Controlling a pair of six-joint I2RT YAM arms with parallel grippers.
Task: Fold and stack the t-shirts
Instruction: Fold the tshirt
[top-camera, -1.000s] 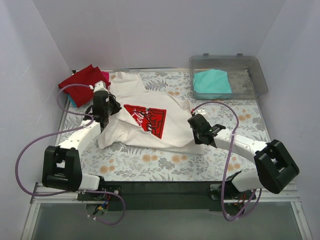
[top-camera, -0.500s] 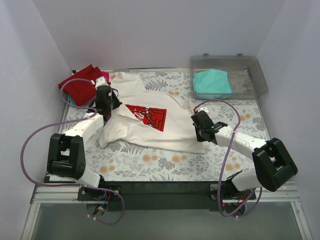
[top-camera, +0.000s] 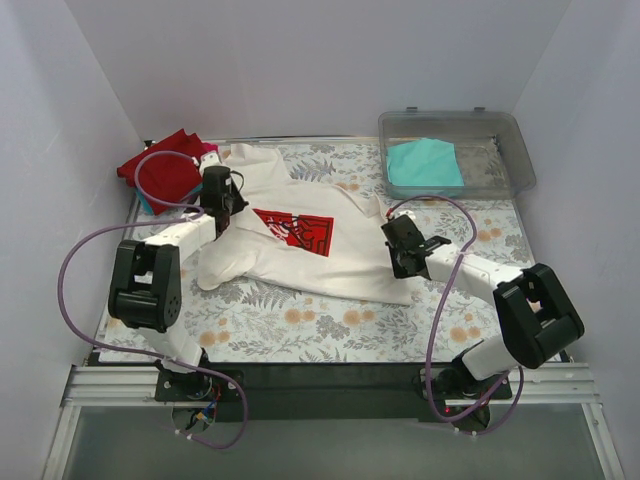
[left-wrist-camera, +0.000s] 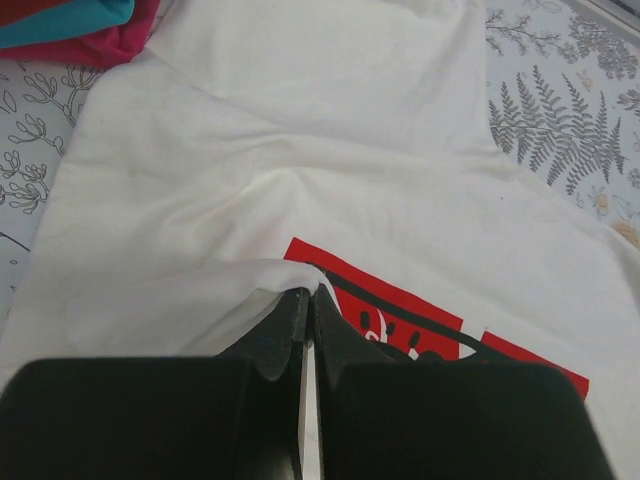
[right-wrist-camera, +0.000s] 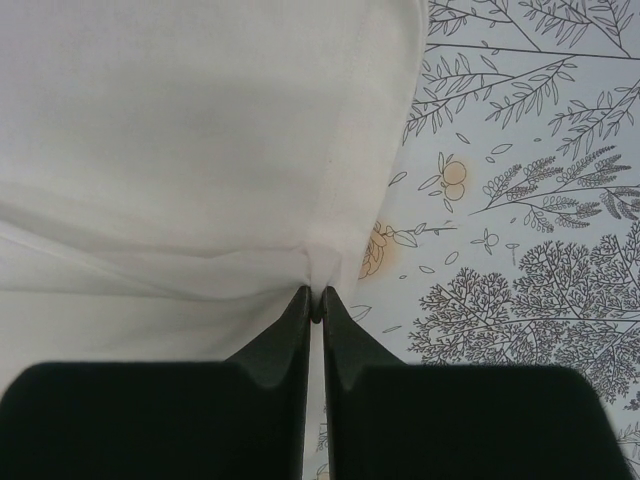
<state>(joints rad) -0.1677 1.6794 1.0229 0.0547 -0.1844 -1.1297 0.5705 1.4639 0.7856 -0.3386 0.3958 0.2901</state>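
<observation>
The white t-shirt (top-camera: 330, 272) was spread on the table (top-camera: 330, 335). A fold beside its red print (top-camera: 297, 230) was pinched in the closed left gripper (left-wrist-camera: 308, 293), and its right edge in the closed right gripper (right-wrist-camera: 316, 300). A folded teal t-shirt (top-camera: 425, 165) was seen inside the far-right bin (top-camera: 518, 165).

The left gripper (left-wrist-camera: 308, 296) has its black jaws pressed together on a raised fold of the white t-shirt (left-wrist-camera: 300, 150); the cloth spreads flat beyond, creased softly; its red print (left-wrist-camera: 400, 312) lies just right of the tips (partly hidden by them); folded shirts (left-wrist-camera: 70, 25), teal over pink, peek in top left; the floral table cover (left-wrist-camera: 560, 110) shows at right.
</observation>
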